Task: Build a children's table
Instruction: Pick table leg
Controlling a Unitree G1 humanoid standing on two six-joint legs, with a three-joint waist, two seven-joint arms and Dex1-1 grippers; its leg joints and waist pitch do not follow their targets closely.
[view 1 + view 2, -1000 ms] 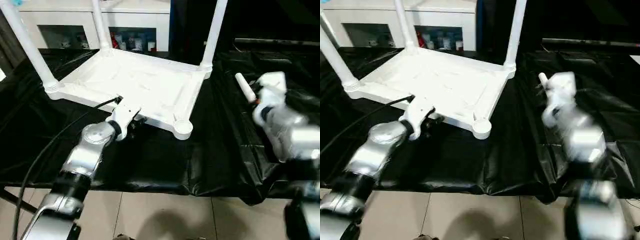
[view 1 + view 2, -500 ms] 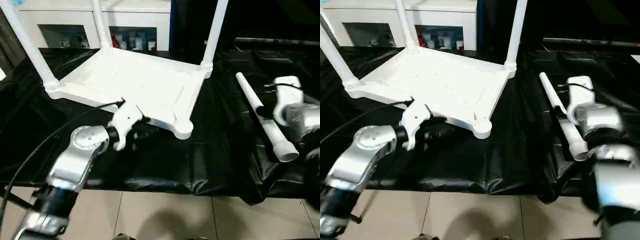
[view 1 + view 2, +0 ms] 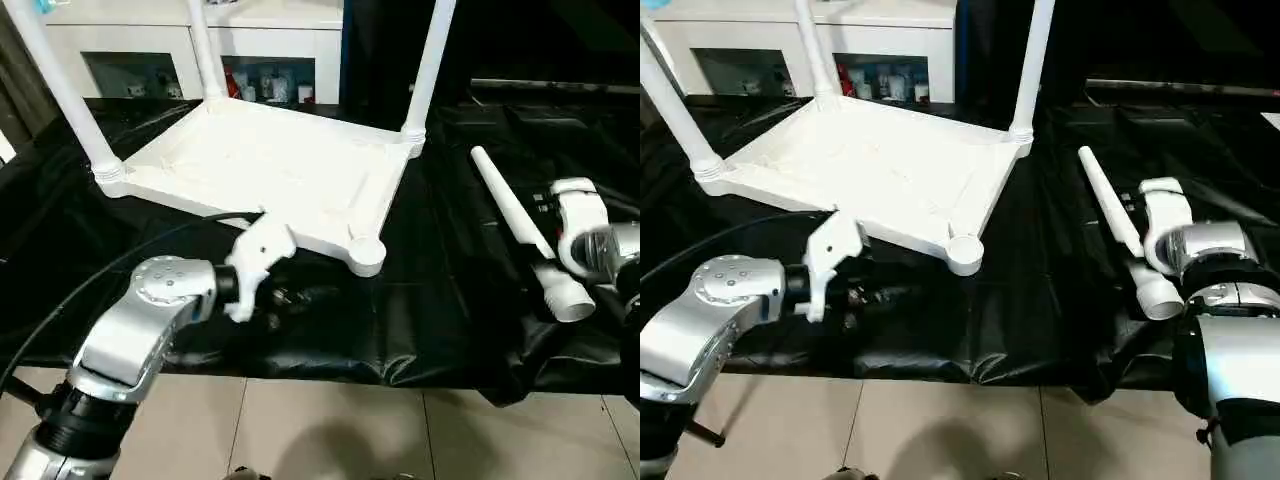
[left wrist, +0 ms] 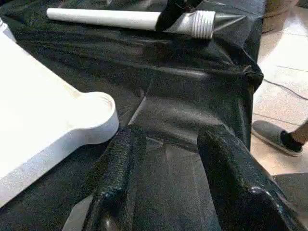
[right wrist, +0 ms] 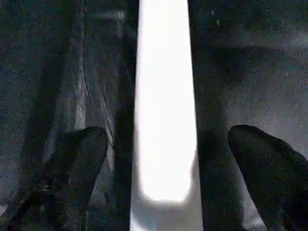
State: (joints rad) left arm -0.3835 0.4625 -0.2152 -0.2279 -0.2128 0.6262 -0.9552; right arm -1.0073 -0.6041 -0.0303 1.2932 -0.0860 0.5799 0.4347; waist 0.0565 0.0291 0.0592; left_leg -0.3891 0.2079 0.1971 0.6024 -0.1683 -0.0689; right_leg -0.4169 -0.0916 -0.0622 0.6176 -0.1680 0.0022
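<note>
The white plastic rectangular tabletop (image 3: 270, 170) lay ribbed side up on the black-draped bench (image 3: 420, 300), three white tubular legs (image 3: 428, 60) already standing in its corner sockets, the near socket (image 3: 366, 252) empty. The fourth long white tubular leg (image 3: 515, 225) lay loose to the right. The right gripper (image 5: 166, 159) hung over it, spread wide and not touching, presumably to grasp it. The left gripper (image 4: 168, 159), half spread and empty, hovered by the empty socket

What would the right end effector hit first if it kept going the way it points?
Likely the loose leg: it lies on the black sheet between the open fingers of the right end effector. Depth is unclear.
</note>
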